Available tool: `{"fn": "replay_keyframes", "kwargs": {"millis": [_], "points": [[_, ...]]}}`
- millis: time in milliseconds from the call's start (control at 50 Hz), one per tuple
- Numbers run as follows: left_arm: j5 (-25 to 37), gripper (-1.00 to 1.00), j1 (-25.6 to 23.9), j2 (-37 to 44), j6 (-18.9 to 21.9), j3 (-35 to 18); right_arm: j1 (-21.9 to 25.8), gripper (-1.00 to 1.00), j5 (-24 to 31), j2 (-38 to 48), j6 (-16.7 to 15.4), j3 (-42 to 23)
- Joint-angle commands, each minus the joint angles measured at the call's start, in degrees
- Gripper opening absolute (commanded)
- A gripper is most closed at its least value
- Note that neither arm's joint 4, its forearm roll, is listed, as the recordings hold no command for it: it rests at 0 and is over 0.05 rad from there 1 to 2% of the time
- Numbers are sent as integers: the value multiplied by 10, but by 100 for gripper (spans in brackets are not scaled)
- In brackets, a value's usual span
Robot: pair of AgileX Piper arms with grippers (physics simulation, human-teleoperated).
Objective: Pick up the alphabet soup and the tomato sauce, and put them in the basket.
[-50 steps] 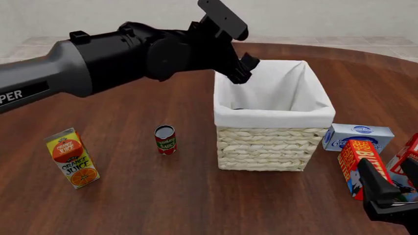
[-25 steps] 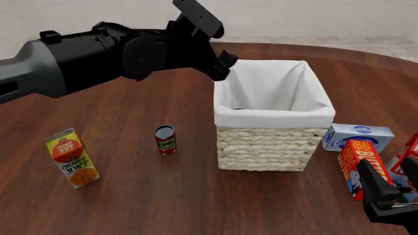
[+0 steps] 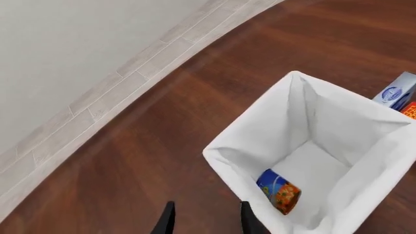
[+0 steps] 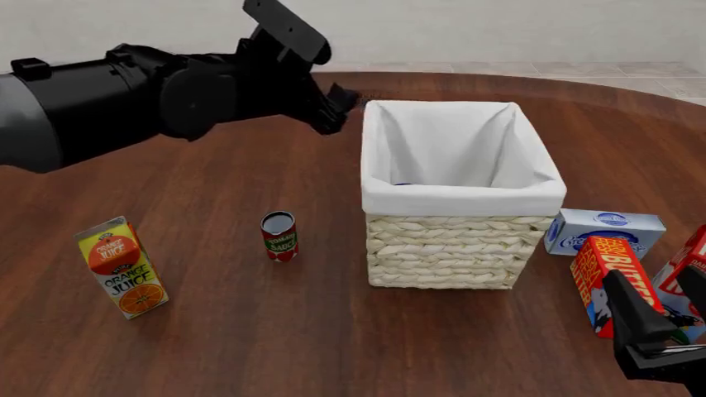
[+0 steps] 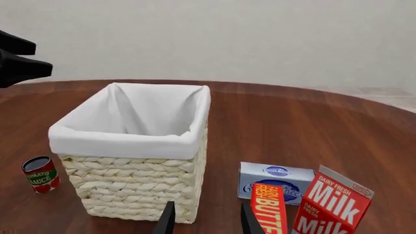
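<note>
One can is left outside the basket (image 4: 447, 248), and most of the risk sits with it. Nearest the camera, the right gripper (image 4: 651, 331) hangs low on the basket's right side, its fingers spread with nothing between them, almost against the butter box (image 4: 601, 281) and the milk carton (image 4: 686, 269); any careless swing from there would likely knock those cartons over. The cream cheese box (image 4: 604, 231) lies just beside the basket on that same side.

On the basket's left, standing upright and apart from the wicker wall, is the tomato sauce (image 4: 279, 236). Farther left again stands the orange juice carton (image 4: 121, 266). The can is small and round, so my guess is that an off-centre pinch could tip it or send it rolling, and a low approach might clip the basket's rim.

Inside the basket, the alphabet soup (image 3: 279, 191) lies on its side on the cloth lining, in the far-left corner, so that half looks done.

Farthest off, the left gripper (image 4: 336, 107) hovers above the table just past the basket's far-left corner, fingers parted and empty. The tomato sauce sits well below and nearer than those fingers, not between them.
</note>
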Motion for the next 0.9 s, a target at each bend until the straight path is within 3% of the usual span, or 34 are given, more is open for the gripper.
{"fn": "replay_keyframes", "kwargs": {"millis": [20,900], "points": [[-12,100,30,-16,-2,31,2,100,3,-7,-4,0],[-71,100,112,-27,-13,133,7,100,4,-8,-6,0]]}}
